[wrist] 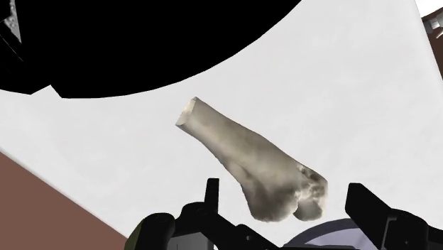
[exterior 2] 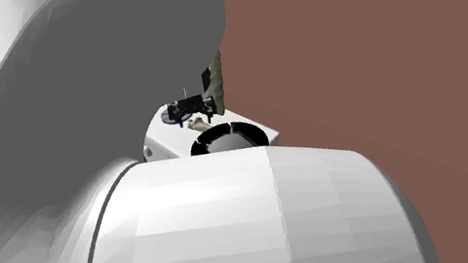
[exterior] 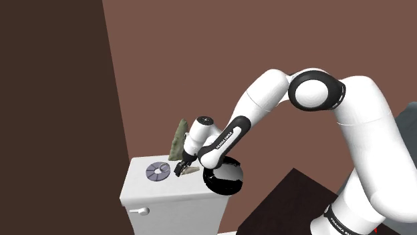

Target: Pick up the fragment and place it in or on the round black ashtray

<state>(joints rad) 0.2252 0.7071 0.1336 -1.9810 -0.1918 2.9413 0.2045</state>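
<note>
– Gripper first: clenched or released?
– Released. Its two black fingers stand wide apart in the wrist view, one on each side of the fragment's thick end, with a white gap showing beside each. Nothing is grasped.
– And the biggest thing around it?
– That is the white box-shaped toilet tank with its flat lid. The round, glossy black ashtray stands on this lid, at the end towards the shoulder view's right.
– I will place everything from that ashtray. What comes next in size?
– The ashtray itself, seen in the wrist view as a broad black curve beyond the fingers. Then comes a flat, round grey-blue disc with wedge markings. It lies on the lid well apart from the ashtray, towards the shoulder view's left.
– Then the tall piece?
– Yes, a narrow grey-green shard stands upright at the back edge of the lid, up and to the left of the ashtray in the shoulder view.
– Where is the task's thing?
– The pale beige, bone-shaped fragment lies on the lid between the ashtray and the disc. Its narrow cut end points towards the ashtray, near the rim but not touching it. The gripper hovers just over its knobby end, on the side away from the ashtray.
</note>
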